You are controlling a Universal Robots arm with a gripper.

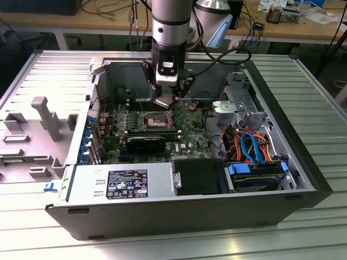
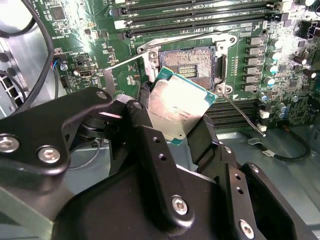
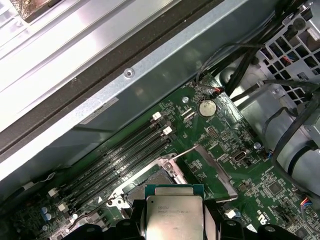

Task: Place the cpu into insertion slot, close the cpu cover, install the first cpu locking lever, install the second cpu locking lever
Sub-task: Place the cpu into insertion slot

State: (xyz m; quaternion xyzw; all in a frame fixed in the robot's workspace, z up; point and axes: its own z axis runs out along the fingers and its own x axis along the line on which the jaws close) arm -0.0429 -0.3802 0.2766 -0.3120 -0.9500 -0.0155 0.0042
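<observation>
Ribbed aluminium table [image 1: 317,103] carries an open computer case [image 1: 162,216] lying on its side, with a cluttered workbench [image 1: 81,24] behind it. I reach down into the case over the green board [image 1: 190,142]. My gripper [image 1: 165,105] is clamped on the cpu [image 2: 177,107], one finger [image 2: 142,117] on each of two opposite edges, silver top showing in both wrist views. I hold the chip tilted, in the air, just above the insertion slot [image 2: 187,65] and not yet seated in it. In the second wrist view it overlaps the socket's near edge, while the tan contact field lies bare inside the silver rim. A thin metal lever [image 2: 245,114] angles away from one socket corner, and another [image 2: 190,39] runs along the far side. Long black memory slots [image 3: 120,160] lie just beside the socket, and a round coin battery [image 3: 206,107] sits farther along the board. Toward the exterior view's right, blue and orange cables [image 1: 249,143] loop above the drive bay.
</observation>
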